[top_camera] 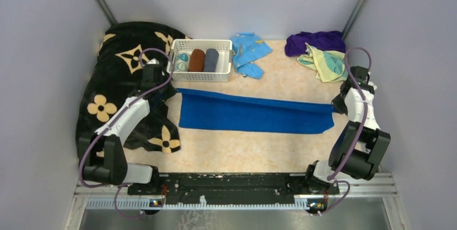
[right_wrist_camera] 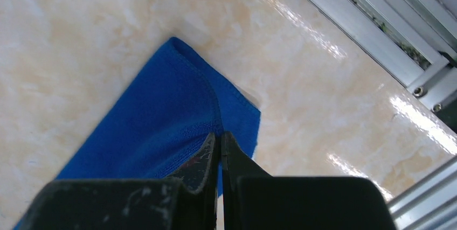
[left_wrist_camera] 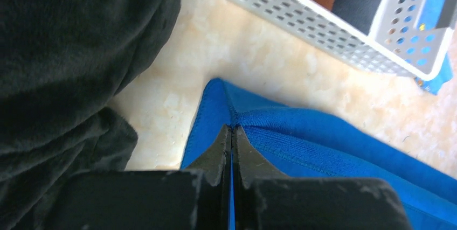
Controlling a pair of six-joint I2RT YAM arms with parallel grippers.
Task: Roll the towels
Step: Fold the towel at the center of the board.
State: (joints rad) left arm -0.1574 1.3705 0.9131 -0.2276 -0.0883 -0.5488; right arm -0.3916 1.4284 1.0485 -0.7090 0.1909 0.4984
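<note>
Overhead, the blue towel (top_camera: 253, 114) lies stretched across the middle of the table as a long strip from 9 to 3 o'clock. My left gripper (top_camera: 171, 89) pinches its far-left corner and my right gripper (top_camera: 336, 106) its far-right one. I judge that holding both ends keeps that edge taut and straight, ready for a fold or the roll. The purple towel (top_camera: 315, 41) and the yellow towel (top_camera: 326, 63) lie heaped at 1 o'clock, not yet rolled.

From the left wrist, my fingers are clamped together on the stitched hem at the corner. The basket (left_wrist_camera: 323, 30) sits toward 1 o'clock and the black blanket (left_wrist_camera: 70, 63) toward 9.

From the right wrist, my fingers are pressed shut on the other corner, and the cloth drapes away toward 8 o'clock.
</note>
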